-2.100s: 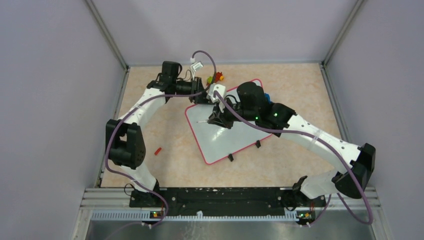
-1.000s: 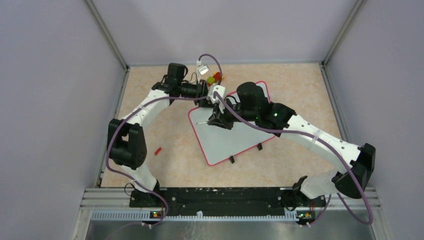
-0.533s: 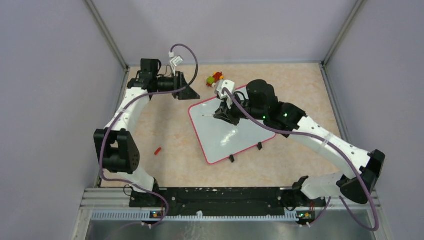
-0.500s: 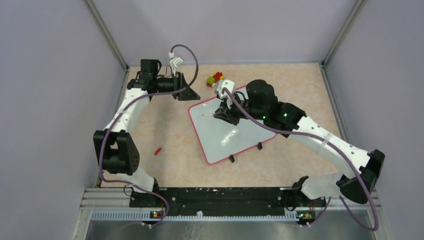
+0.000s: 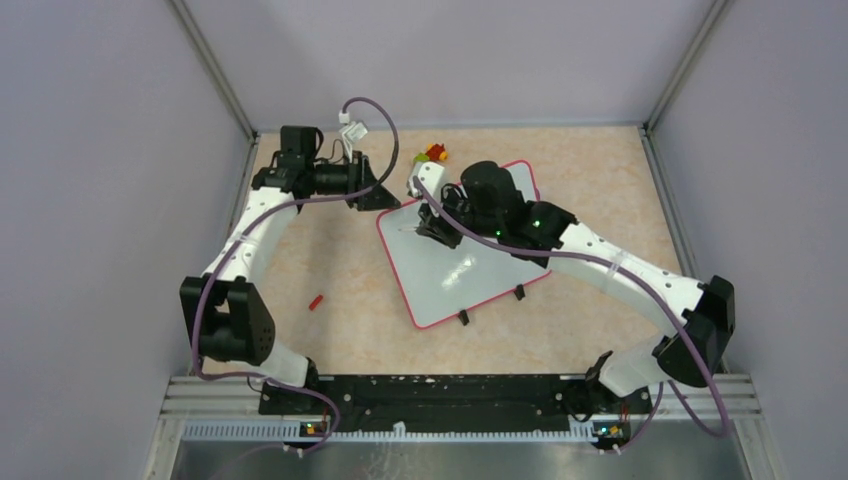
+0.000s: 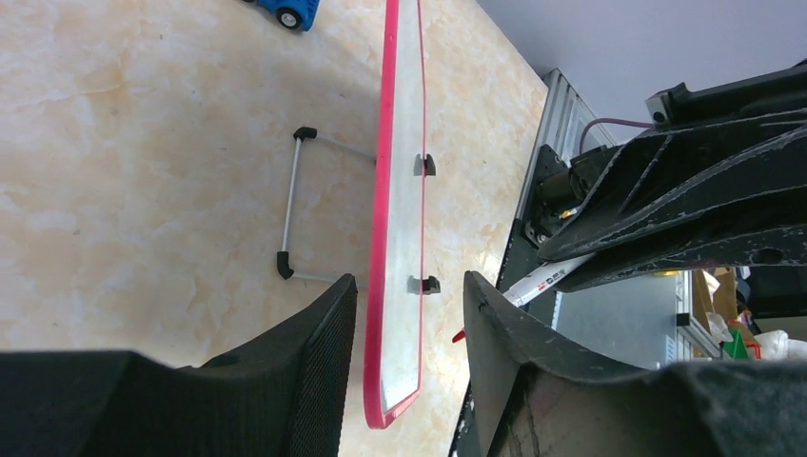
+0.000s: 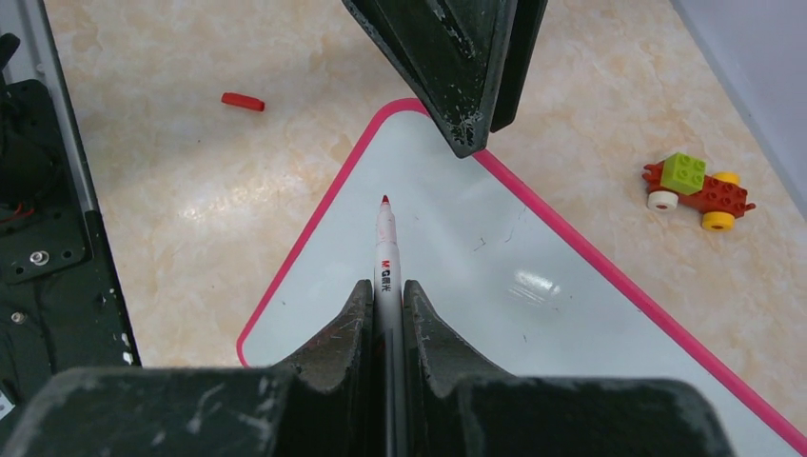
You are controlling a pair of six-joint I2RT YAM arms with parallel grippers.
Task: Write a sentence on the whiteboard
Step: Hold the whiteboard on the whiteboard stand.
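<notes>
The whiteboard (image 5: 455, 285) stands tilted on the table and is turned askew. It sits about mid-table, a little toward the far edge. It is glossy white with rounded corners and a pink-red rim (image 7: 314, 233). Two black clips (image 5: 462, 316) sit on its near long edge. A few faint specks (image 7: 479, 244) mark its surface.

We are looking down our left gripper (image 6: 409, 286), whose two black fingers are standing apart with nothing between them. Beyond the gap, the glossy white whiteboard with a pink-red rim (image 6: 384, 143) is showing nearly edge-on, two small black clips (image 6: 425, 165) sitting on its face. A thin metal wire stand with black ends (image 6: 293, 205) is running up to the rim across the beige marbled table (image 6: 143, 171). A blue toy car (image 6: 285, 9) is peeking in at the top edge. On the right, a white marker with a red tip (image 6: 542, 279) is poking out of the black right gripper (image 6: 561, 265).
</notes>
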